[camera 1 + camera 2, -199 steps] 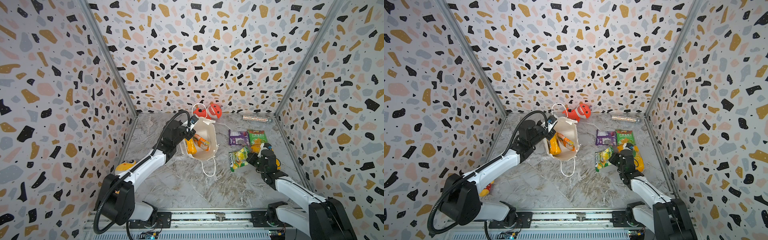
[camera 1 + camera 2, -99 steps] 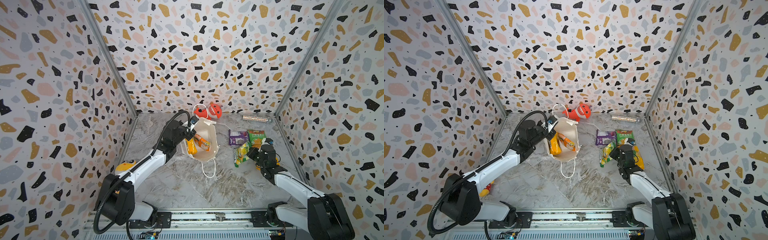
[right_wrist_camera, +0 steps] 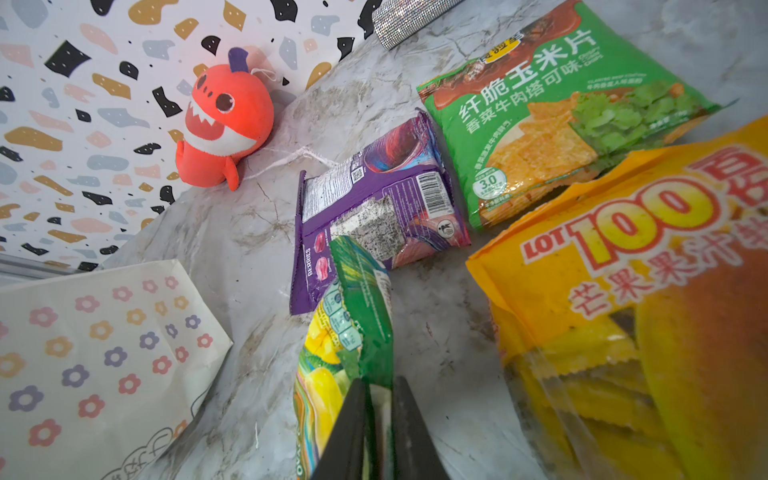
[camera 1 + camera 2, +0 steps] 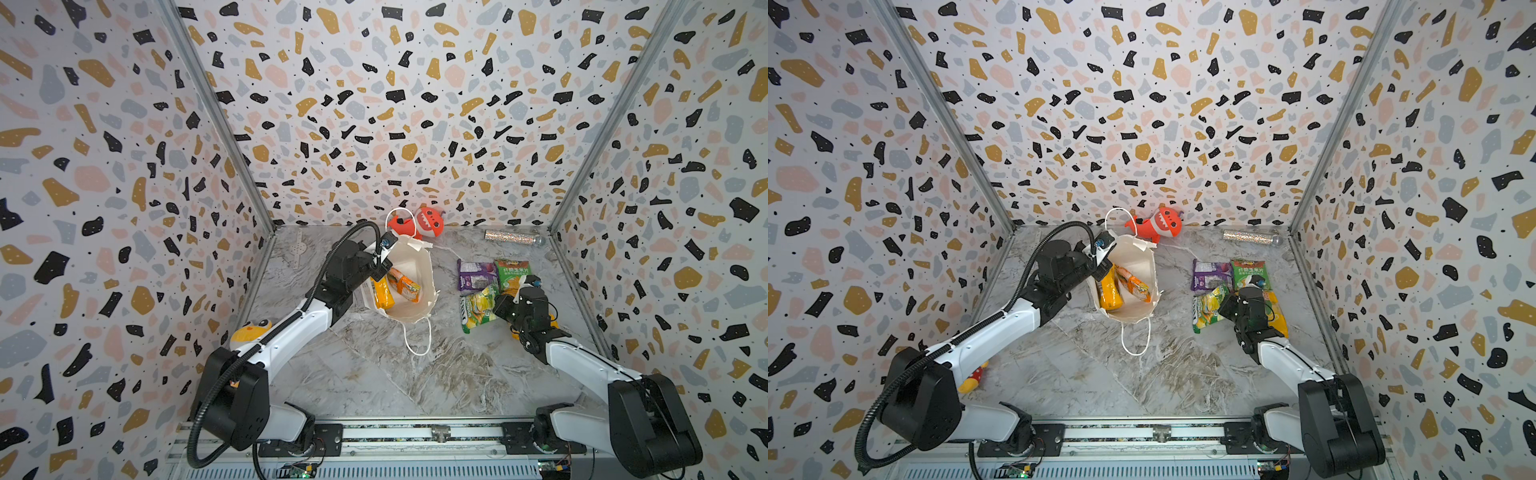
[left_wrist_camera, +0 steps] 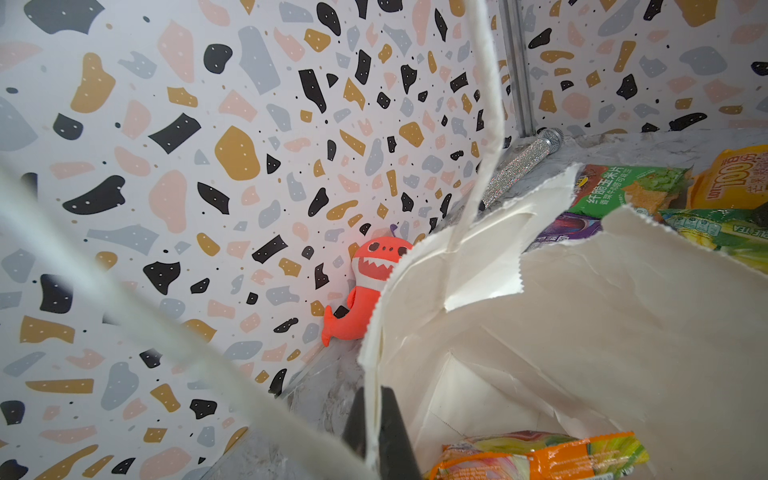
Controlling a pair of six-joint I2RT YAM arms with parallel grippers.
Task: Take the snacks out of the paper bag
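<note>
The white paper bag (image 4: 419,270) stands open at mid-table, and an orange-yellow packet (image 4: 382,293) and an orange packet (image 4: 403,284) lie inside it. My left gripper (image 5: 376,415) is shut on the bag's rim (image 5: 374,332), one finger inside and one outside. To the right lie the purple packet (image 4: 473,274), the green packet (image 4: 512,272), the green-yellow packet (image 4: 476,309) and a large orange-yellow packet (image 3: 623,291). My right gripper (image 3: 380,399) has its jaws slightly apart, and the green-yellow packet's edge (image 3: 370,332) still sits between them.
A red-orange shark plush (image 4: 428,222) leans on the back wall behind the bag. A glittery silver tube (image 4: 513,237) lies at the back right. A yellow toy (image 4: 249,332) sits by the left wall. The bag's cord handle (image 4: 417,340) trails forward.
The right gripper carried the green-yellow packet a little towards the purple one. Its jaws have parted slightly and the packet now lies flatter. The left arm and the bag have not moved.
</note>
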